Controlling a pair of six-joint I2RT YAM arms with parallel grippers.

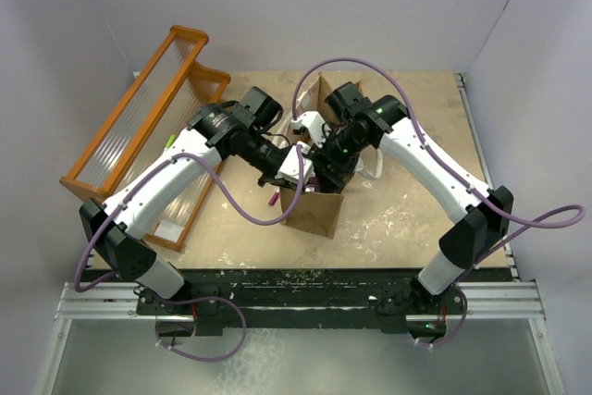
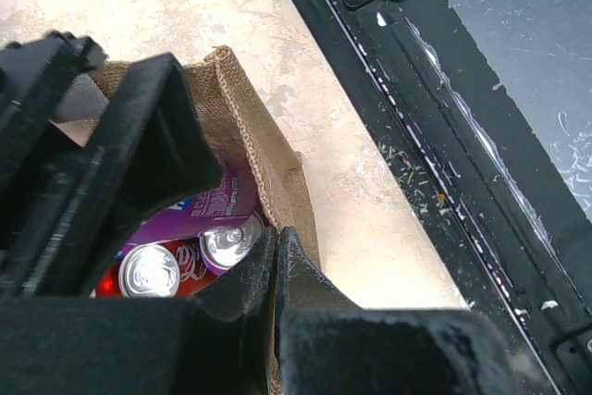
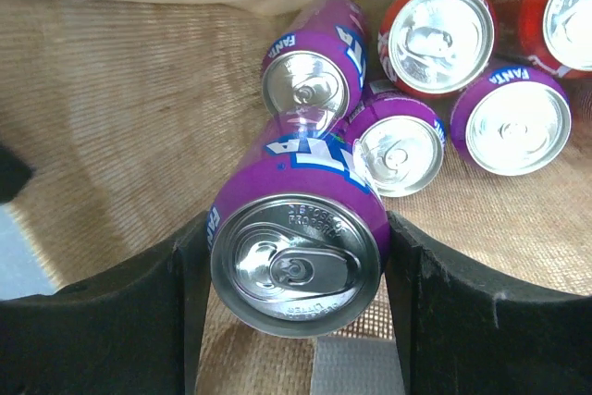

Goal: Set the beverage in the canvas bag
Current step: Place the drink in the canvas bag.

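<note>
Right wrist view shows the beverage, a purple Fanta can (image 3: pixel 296 247), clamped across its body between the two fingers of the right hand (image 3: pixel 294 261). Its silver top faces the camera. The can hangs inside the canvas bag (image 3: pixel 120 108), above the other cans (image 3: pixel 398 145), purple and red, that stand or lean on the bag's floor.

The left hand (image 2: pixel 277 261) has its fingers pressed together on the bag's wall near the rim, apparently holding the mouth open.

The can is likely light and rigid, but its thin, smooth wall could dent or slip, so the mid-body grip looks right. The bag's woven wall is soft and could fold inward. The floor of the bag has free space beside the leaning cans.
</note>
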